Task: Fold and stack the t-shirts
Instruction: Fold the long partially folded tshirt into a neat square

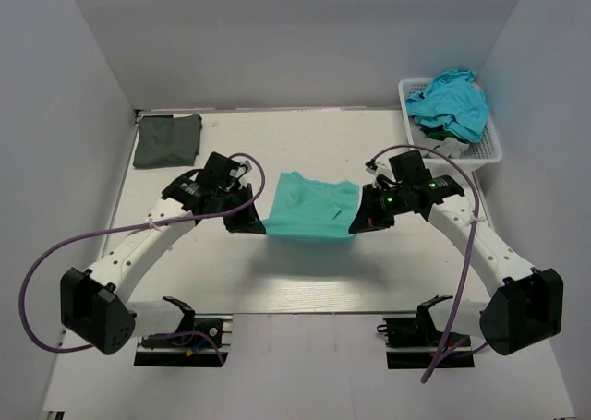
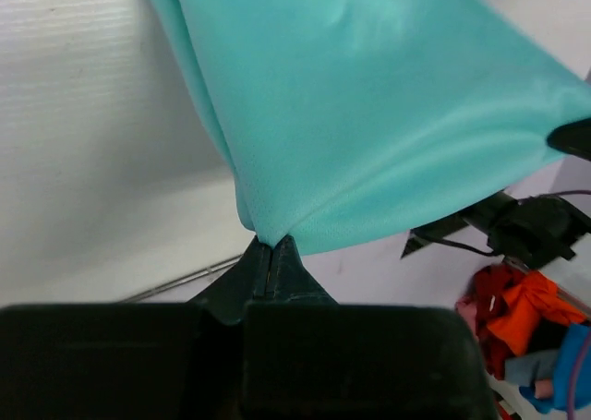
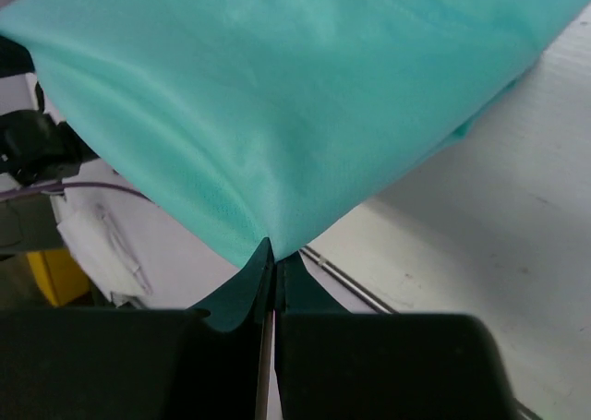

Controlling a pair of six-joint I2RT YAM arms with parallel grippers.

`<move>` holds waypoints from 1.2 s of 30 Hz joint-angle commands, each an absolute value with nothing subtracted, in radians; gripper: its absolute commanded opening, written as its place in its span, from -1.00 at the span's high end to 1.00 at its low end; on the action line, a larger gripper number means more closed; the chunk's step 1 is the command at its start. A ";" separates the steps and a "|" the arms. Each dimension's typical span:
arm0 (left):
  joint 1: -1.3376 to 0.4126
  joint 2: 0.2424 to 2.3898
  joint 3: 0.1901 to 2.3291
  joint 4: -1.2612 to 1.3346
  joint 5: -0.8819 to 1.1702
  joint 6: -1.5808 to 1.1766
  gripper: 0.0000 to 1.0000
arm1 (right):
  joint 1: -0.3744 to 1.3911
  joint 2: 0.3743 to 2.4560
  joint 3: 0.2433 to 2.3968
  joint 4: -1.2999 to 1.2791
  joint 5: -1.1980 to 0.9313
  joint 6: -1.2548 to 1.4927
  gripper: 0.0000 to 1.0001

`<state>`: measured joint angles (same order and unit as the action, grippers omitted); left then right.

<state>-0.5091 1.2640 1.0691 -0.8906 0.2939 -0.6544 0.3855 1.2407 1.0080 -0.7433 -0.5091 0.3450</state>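
A teal-green t-shirt (image 1: 311,208) hangs stretched between my two grippers above the middle of the table. My left gripper (image 1: 255,223) is shut on its near left corner, seen up close in the left wrist view (image 2: 270,243). My right gripper (image 1: 356,224) is shut on its near right corner, seen in the right wrist view (image 3: 274,249). The shirt covers much of the upper part of the left wrist view (image 2: 369,106) and the right wrist view (image 3: 295,97). A folded dark grey-green t-shirt (image 1: 167,139) lies at the far left. Turquoise-blue shirts (image 1: 450,103) are piled in the basket.
A white lattice basket (image 1: 488,146) stands at the far right corner of the table, with a grey-white piece of cloth (image 1: 445,145) under the turquoise pile. White walls close in the left, back and right sides. Purple cables loop from both arms.
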 commanded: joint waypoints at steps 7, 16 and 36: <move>-0.494 1.304 1.307 -0.997 0.264 -0.614 1.00 | 0.351 1.305 1.192 -0.933 -0.578 0.311 1.00; -0.479 1.520 1.459 -0.927 0.097 -0.610 1.00 | 0.302 1.385 1.178 -0.807 -0.612 0.316 1.00; -0.394 2.098 1.934 -0.809 0.069 -0.611 1.00 | 0.138 1.755 1.253 -0.476 -0.661 0.371 1.00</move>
